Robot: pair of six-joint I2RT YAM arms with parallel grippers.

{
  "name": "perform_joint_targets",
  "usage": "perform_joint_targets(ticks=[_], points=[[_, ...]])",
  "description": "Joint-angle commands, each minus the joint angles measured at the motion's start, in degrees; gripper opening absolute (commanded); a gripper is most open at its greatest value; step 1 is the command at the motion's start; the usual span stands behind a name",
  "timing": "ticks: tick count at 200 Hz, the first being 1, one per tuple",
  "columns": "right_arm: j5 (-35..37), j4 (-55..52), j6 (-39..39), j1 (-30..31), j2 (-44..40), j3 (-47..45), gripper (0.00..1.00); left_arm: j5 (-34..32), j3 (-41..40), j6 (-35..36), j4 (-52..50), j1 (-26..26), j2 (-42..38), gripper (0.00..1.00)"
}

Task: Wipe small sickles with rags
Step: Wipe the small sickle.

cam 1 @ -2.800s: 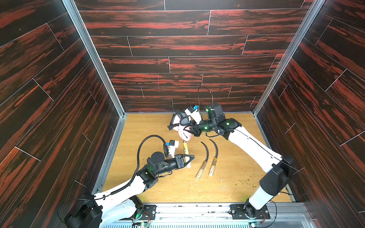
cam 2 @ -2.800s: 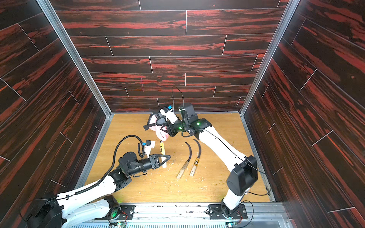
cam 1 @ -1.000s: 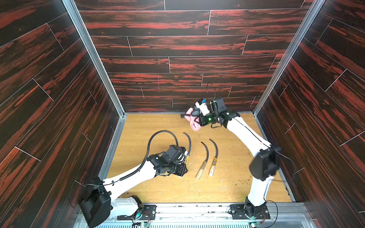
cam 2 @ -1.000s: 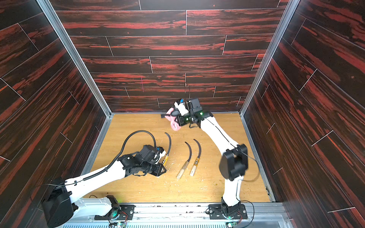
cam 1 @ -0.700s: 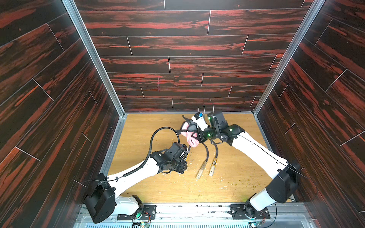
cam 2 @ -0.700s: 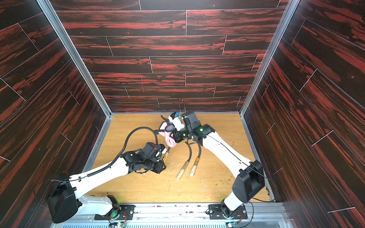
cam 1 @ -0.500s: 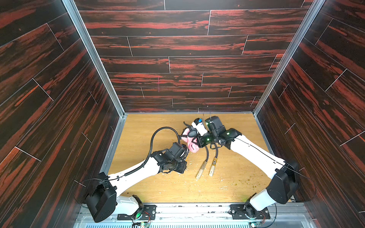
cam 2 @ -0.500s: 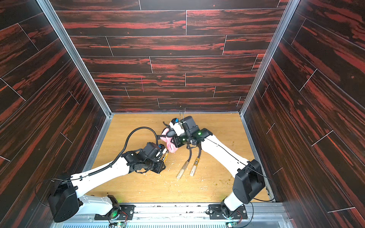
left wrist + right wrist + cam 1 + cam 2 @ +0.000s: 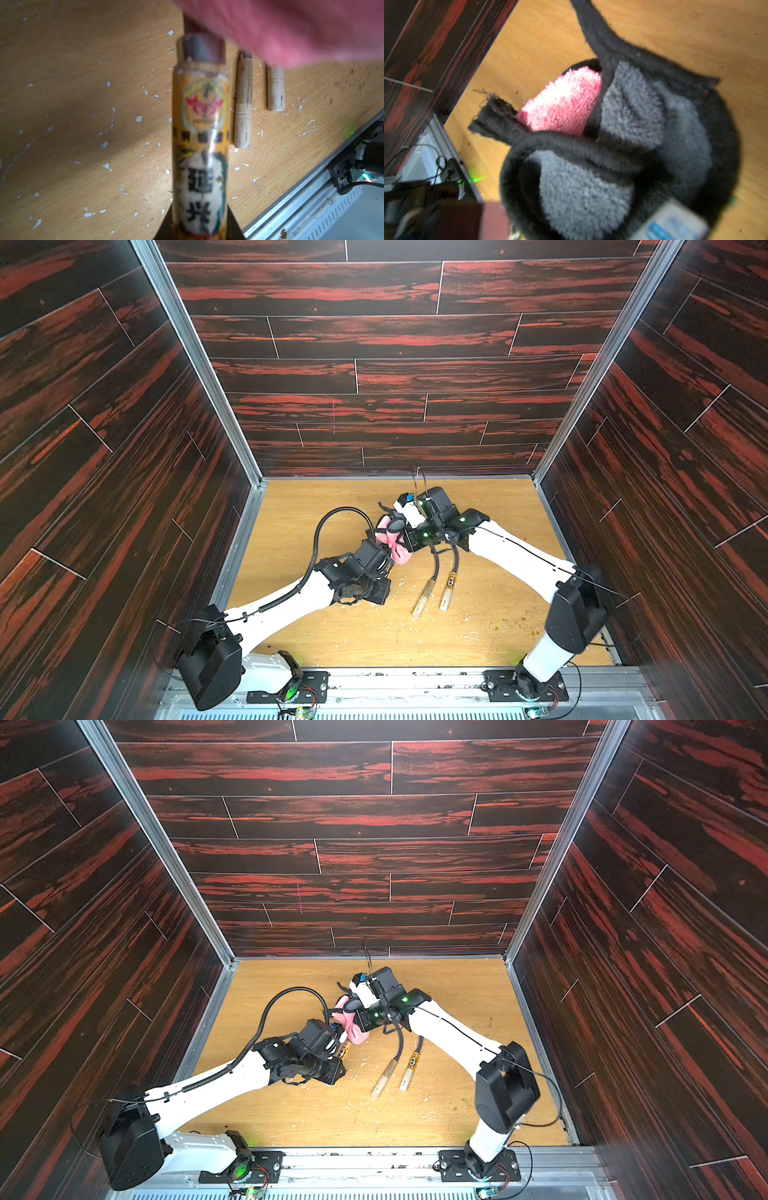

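Observation:
My left gripper (image 9: 387,568) is shut on the labelled wooden handle of one small sickle (image 9: 201,124), held just above the table. Its yellow label (image 9: 345,1049) shows beside the gripper in a top view. My right gripper (image 9: 409,540) is shut on the rag (image 9: 400,553), pink on one side (image 9: 562,104) and grey with black trim on the other. The rag lies over that sickle's neck and hides most of its blade (image 9: 291,27). Two more small sickles (image 9: 424,598) (image 9: 448,593) lie side by side on the table, right of the held one.
Pale chips and specks litter the wooden table (image 9: 316,506) around the sickles. Dark red-streaked walls close it in on three sides. A metal rail (image 9: 395,684) with both arm bases runs along the front edge.
The right arm has brought the rag from the back of the table down and forward onto the sickle that my left gripper holds. The blade, bare one second ago, is now covered.

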Motion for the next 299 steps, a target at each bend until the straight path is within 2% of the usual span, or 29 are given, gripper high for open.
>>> perform_joint_targets(ticks=[1, 47, 113, 172, 208, 251, 299], points=[[1.3, -0.4, -0.8, -1.7, 4.3, 3.3, 0.0, 1.3, 0.6, 1.6, 1.8, -0.5, -4.1, 0.0], [-2.1, -1.5, -2.2, -5.5, 10.1, 10.8, 0.0, 2.0, -0.9, 1.1, 2.4, -0.6, -6.3, 0.0], [-4.8, -4.1, -3.9, -7.0, 18.6, 21.6, 0.0, 2.6, -1.7, 0.9, 2.3, -0.7, -8.4, 0.0], [-9.4, -7.2, -2.7, -10.7, 26.2, 35.2, 0.0, 4.1, -2.9, -0.4, 3.7, -0.9, -9.1, 0.0], [-12.3, -7.6, -0.4, -13.7, 27.3, 40.5, 0.0, 5.0, -4.7, -1.7, 6.1, -1.0, -10.5, 0.0], [-11.0, -4.9, 1.2, -16.8, 22.3, 35.0, 0.0, 4.2, -6.6, -4.1, 9.0, -1.0, -12.9, 0.0], [-13.7, 4.3, 3.9, -17.5, 9.9, 14.6, 0.0, 4.6, -10.1, -9.4, 17.2, -0.9, -14.3, 0.0]])
